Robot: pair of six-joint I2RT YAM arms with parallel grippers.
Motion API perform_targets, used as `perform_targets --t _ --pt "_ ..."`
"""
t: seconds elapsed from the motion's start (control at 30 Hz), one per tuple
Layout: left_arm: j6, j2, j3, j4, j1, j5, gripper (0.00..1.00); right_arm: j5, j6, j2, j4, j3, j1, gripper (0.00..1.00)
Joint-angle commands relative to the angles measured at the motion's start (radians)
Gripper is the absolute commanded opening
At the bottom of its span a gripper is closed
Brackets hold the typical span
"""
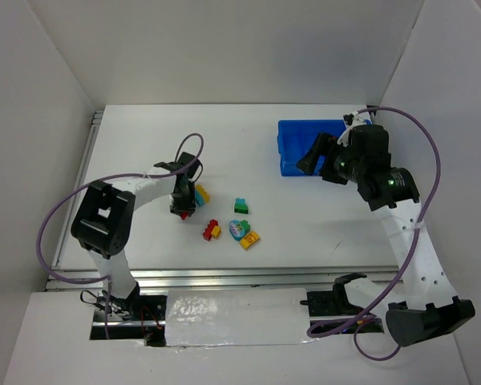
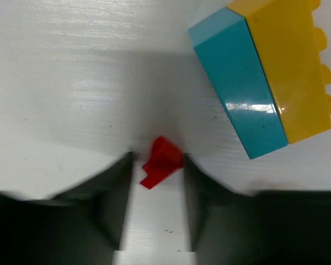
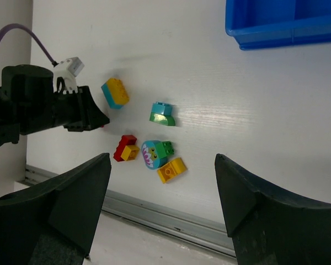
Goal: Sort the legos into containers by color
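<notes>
My left claw [image 2: 158,159] is down on the white table [image 1: 321,216] with a small red lego [image 2: 164,159] between its two fingers. The fingers sit close on each side of it, but I cannot tell if they squeeze it. A cyan and yellow lego [image 2: 270,77] lies just beside. My right claw [image 3: 161,160] is wide open and holds nothing. It hangs over the near edge of the blue tray [image 1: 293,136]. More legos lie mid-table, well apart from the tray: a green and cyan lego [image 1: 241,206], a red and yellow lego [image 1: 212,231], a cyan lego with a face [image 1: 240,229] and a yellow lego [image 1: 250,239].
</notes>
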Motion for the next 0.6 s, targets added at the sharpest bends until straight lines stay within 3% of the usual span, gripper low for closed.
perform_targets --t 0.0,0.13,0.37,0.5,0.57 --pt "0.030 0.029 0.021 0.017 -0.004 -0.027 0.40 0.005 -0.017 -0.013 -0.030 0.035 0.006 0.83" --pt "0.022 0.029 0.003 0.023 -0.004 -0.016 0.35 0.003 -0.017 -0.018 -0.037 0.049 0.006 0.83" --pt "0.012 -0.041 -0.031 -0.006 -0.004 -0.027 0.00 0.005 -0.023 -0.016 -0.045 0.059 0.003 0.83" --pt "0.006 -0.168 -0.002 -0.046 -0.004 0.008 0.00 -0.038 -0.031 -0.016 -0.012 0.019 0.006 0.84" --pt "0.025 -0.266 0.013 -0.024 -0.005 0.117 0.00 -0.148 -0.031 -0.013 0.040 -0.042 0.003 0.84"
